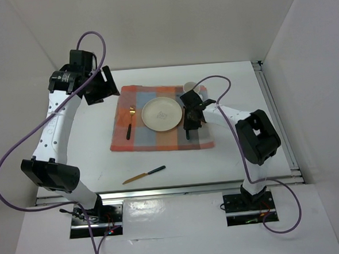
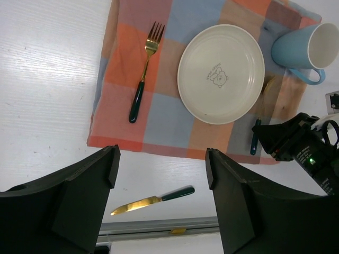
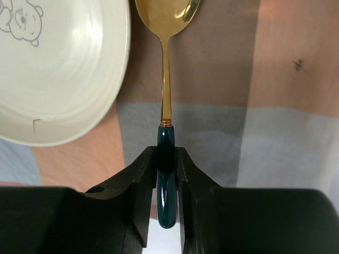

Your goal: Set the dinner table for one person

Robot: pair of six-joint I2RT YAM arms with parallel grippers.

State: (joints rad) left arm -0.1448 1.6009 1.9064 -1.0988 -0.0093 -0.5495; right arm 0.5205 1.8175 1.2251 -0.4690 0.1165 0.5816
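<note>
The right end effector (image 3: 167,159) grips a spoon (image 3: 166,100) (beside plate (image 3: 58,69)); dinner table (image 1: 218,164) beneath.

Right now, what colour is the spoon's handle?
The spoon handle is dark green; the right wrist view shows it best.

No word, brand or number can be read anywhere. The plate (image 2: 233,100) carries a small printed bear (image 2: 217,80) in its middle. In the left wrist view a short arc of tiny lettering (image 2: 211,72) stands just above the bear, too small to make out. In the right wrist view part of the bear drawing shows at the top left corner, with no letters legible beside it. The mat (image 3: 286,37) bears one small dark mark (image 3: 299,64) near the right side, which cannot be told for a sign or a speck.
</note>
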